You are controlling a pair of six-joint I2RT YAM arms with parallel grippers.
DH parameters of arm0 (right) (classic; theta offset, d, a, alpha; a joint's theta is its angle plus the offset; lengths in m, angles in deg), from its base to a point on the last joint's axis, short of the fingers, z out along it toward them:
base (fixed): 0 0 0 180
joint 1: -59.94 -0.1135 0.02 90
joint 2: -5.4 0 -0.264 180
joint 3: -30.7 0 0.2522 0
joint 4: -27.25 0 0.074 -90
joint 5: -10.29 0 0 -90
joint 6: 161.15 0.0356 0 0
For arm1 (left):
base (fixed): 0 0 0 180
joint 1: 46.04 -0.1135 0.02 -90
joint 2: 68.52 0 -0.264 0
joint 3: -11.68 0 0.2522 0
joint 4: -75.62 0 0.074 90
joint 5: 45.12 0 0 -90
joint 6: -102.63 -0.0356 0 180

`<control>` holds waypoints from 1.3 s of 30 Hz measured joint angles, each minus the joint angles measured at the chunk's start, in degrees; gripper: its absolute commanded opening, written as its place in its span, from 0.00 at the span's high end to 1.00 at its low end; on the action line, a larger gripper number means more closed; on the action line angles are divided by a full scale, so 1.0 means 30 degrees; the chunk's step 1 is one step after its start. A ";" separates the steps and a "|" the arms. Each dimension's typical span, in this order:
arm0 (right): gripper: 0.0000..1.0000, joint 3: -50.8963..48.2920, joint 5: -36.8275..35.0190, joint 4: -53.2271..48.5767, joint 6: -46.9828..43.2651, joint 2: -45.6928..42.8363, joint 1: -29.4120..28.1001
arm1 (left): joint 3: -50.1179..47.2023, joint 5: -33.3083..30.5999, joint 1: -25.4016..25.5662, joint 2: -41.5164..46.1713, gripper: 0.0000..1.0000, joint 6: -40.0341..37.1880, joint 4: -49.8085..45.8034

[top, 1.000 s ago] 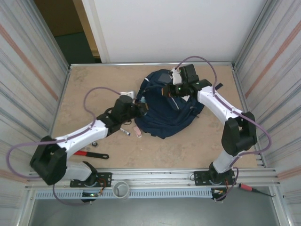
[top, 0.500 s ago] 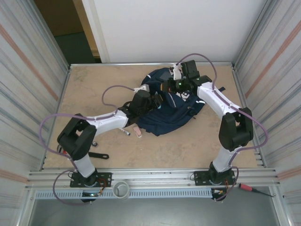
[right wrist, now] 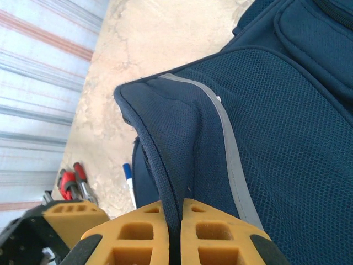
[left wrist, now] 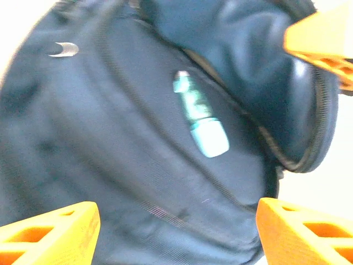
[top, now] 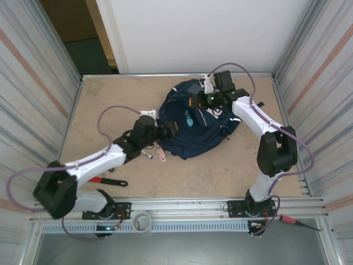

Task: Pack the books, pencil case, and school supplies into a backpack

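The small teal plastic piece (left wrist: 201, 118) lay loose on navy fabric at the mouth of the large navy blue fabric backpack (top: 193, 135), mid-frame. It could slide out if the flap (right wrist: 182, 127) dropped. The right gripper (right wrist: 175, 221), pinched shut on the flap's edge, held it up; a slip would close the opening. The left gripper (top: 170, 129) stood wide and empty, lower left of the piece. A white blue-capped marker (top: 146, 155) and a small pink piece (top: 161, 155) lay below, crowded by the left arm (top: 105, 157).
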 measured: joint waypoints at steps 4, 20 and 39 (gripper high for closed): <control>1.00 -0.0284 0.0007 0.0408 0.0000 0.0000 0.0000 | -0.1763 -0.1122 -0.2790 0.1770 0.16 -0.0816 -0.2747; 0.99 -0.1013 0.0036 0.1100 0.0000 0.0000 0.0015 | -0.1559 -0.1902 -0.5107 -0.4080 0.36 -0.2827 -0.4881; 0.99 -0.1304 0.0219 0.1566 0.0007 0.0000 0.0160 | -0.2004 -0.2295 -0.4510 -0.4131 0.90 -0.2681 -0.3803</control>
